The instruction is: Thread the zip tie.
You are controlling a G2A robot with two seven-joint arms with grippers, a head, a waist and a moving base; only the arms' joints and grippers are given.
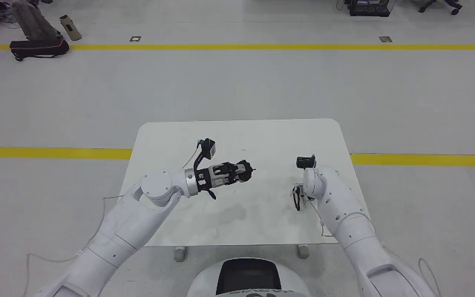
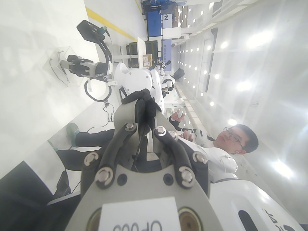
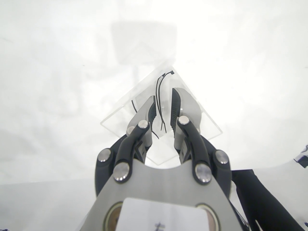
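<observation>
My left gripper (image 1: 247, 171) hovers over the middle of the white table (image 1: 237, 134), turned sideways. Its black pads (image 2: 144, 102) are pressed together on a thin black zip tie (image 2: 139, 143), whose strand runs back between the fingers. My right gripper (image 3: 163, 99) points down at the table's right side, open, with its fingertips just above a clear plastic tray (image 3: 207, 126). Loose black zip ties (image 3: 158, 92) lie in that tray between the two fingers, untouched. The left wrist view has the right gripper (image 2: 63, 65) over the same tray (image 2: 68, 50).
The tabletop is bare white apart from the tray on its right side (image 1: 300, 197). A yellow floor line (image 1: 67, 153) runs behind the table. Bags (image 1: 37, 44) sit far off on the floor.
</observation>
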